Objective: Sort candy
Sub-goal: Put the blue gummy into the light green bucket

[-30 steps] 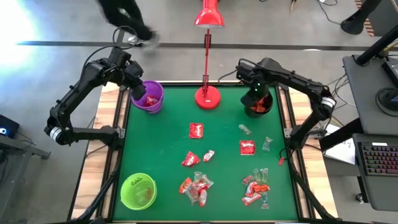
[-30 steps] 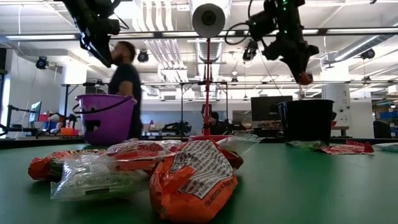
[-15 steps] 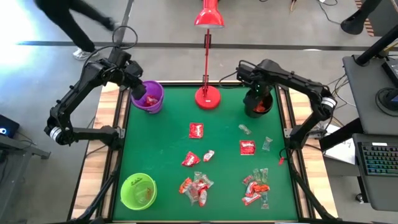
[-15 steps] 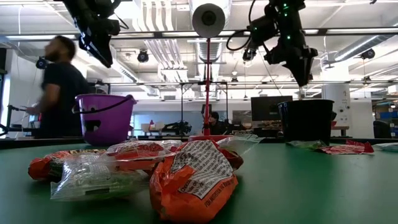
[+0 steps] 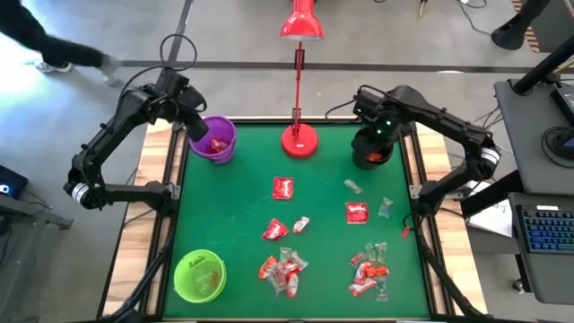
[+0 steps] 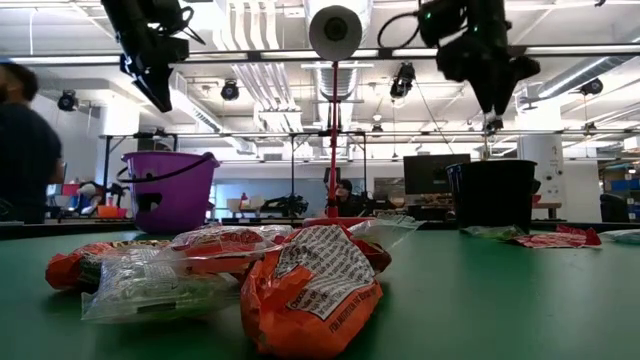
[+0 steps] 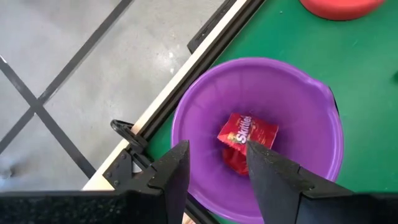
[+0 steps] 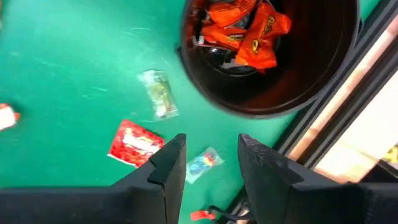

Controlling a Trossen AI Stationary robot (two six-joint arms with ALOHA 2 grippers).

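Observation:
Candy lies scattered on the green table (image 5: 224, 206): a red packet (image 5: 283, 187), another (image 5: 356, 213), and heaps near the front edge (image 5: 282, 267) (image 5: 369, 267). My left gripper (image 7: 217, 152) hangs open above the purple bucket (image 5: 215, 139) at the far left, where red packets (image 7: 245, 140) lie on the bucket's bottom. My right gripper (image 8: 211, 143) hangs open and pointing down, above the near side of the black bucket (image 5: 374, 151) at the far right, which holds orange packets (image 8: 249, 31). Nothing is between either pair of fingers.
A red lamp stands with its base (image 5: 300, 141) between the two buckets at the far edge. A green bucket (image 5: 199, 275) sits at the near left corner. Clear-wrapped sweets (image 8: 158, 93) lie just in front of the black bucket. A person (image 6: 20, 150) walks beyond the table's far left.
My right gripper has let go of a red-orange piece that it held at its fingertips over the black bucket. It has then risen and shifted toward the table's right edge. Behind the table a person has walked off to the left.

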